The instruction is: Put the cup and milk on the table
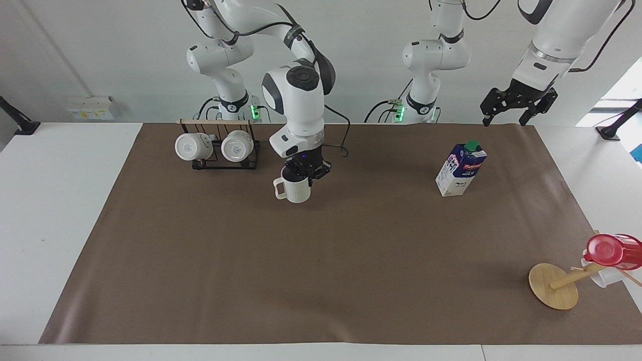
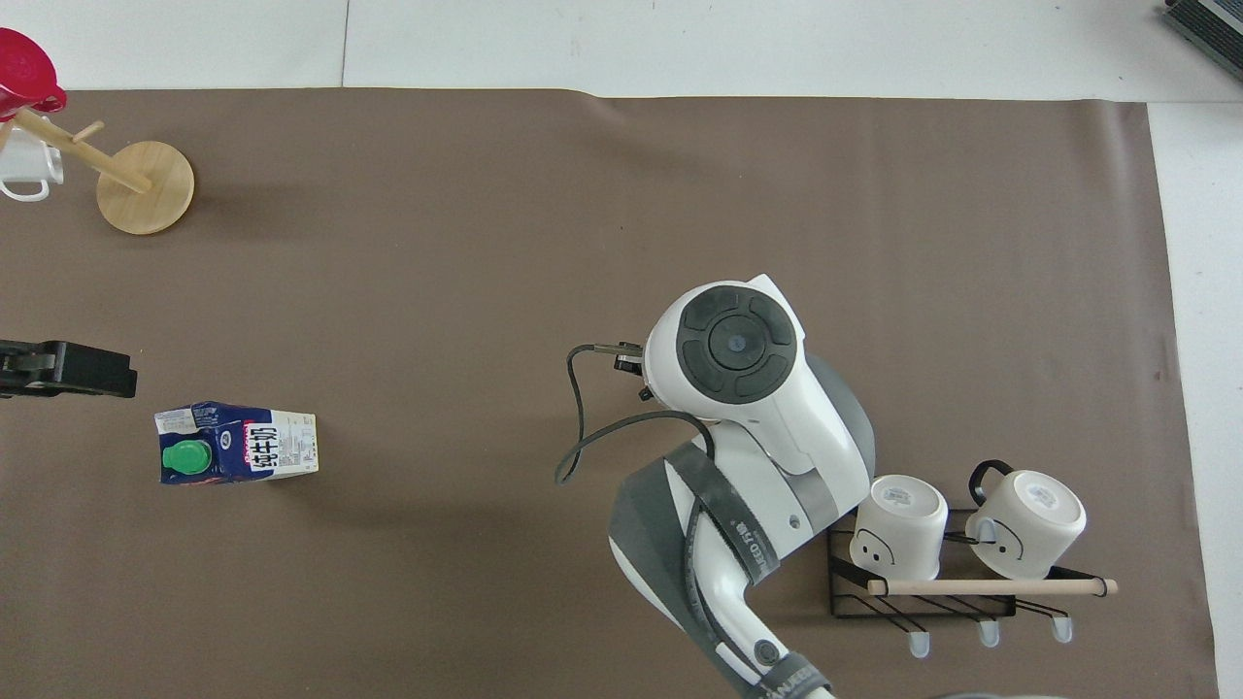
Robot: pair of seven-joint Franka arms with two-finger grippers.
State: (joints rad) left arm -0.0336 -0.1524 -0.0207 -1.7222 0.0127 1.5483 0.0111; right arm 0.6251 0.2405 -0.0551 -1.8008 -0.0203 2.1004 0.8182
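The cream-white cup [image 1: 292,189] hangs upright from my right gripper [image 1: 302,174], which is shut on its rim, handle toward the right arm's end. It is low over the brown mat of the table [image 1: 321,271], beside the mug rack; I cannot tell whether it touches. In the overhead view the right arm's wrist hides the cup. The milk [image 1: 461,168] [image 2: 238,445] stands upright on the mat toward the left arm's end. My left gripper [image 1: 515,106] [image 2: 87,357] waits open in the air above the mat's edge by the milk, holding nothing.
A black wire rack [image 1: 218,160] [image 2: 932,592] with two white mugs sits nearer the robots toward the right arm's end. A wooden mug tree [image 1: 553,286] [image 2: 146,186] carrying a red cup [image 1: 613,250] stands in the mat's corner toward the left arm's end.
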